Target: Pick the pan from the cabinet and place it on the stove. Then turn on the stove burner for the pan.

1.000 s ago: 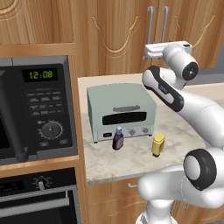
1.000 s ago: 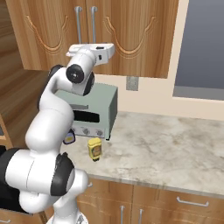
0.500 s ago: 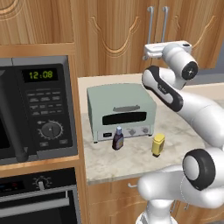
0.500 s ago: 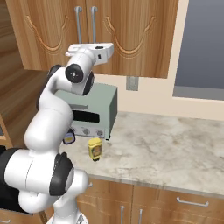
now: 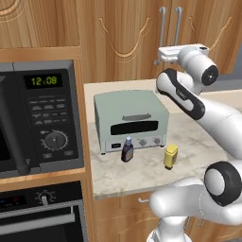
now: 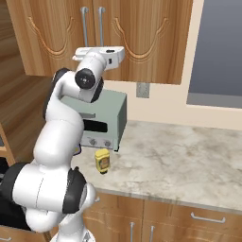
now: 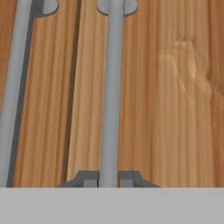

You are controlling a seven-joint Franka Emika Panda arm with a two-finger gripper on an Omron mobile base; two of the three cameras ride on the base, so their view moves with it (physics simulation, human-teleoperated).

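- On your far left, the built-in microwave (image 5: 40, 118) and the black oven (image 5: 42, 212) under it play no part in this job; nothing there needs touching.
- Next along, on the marble surface (image 5: 142, 165), you have a pale green toaster oven (image 5: 131, 120), a small dark bottle (image 5: 127, 150) and a yellow jar (image 5: 170, 156) standing in front of it. All are well below the arm's working height.
- Above them hangs the cabinet (image 5: 127, 38), both arched doors closed. The pan is presumably behind those doors; you cannot see it, so its exact place inside is unknown.
- The tool (image 7: 108, 178) is raised to the doors' pair of vertical silver bar handles. In the hand view the left bar handle (image 7: 15, 87) is free, and the right bar handle (image 7: 111, 87) runs straight down between the two dark fingertips (image 7: 87, 178), which press against it on either side: the tool is clamped on that right handle, near its lower end.
- From the base cameras, you see the white hand level with the handles' lower ends (image 6: 101, 35), confirming the reach.
- Progress, judged from this: only the grasp on the door is made. The door is not yet swung open.
- Still ahead of you: pull the door open, release, reach in for the pan, carry it to the stove, set it on a burner, then turn the matching knob.
- To the right, a dark window (image 6: 220, 52) and bare surface; the stove must lie elsewhere, so expect a drive.
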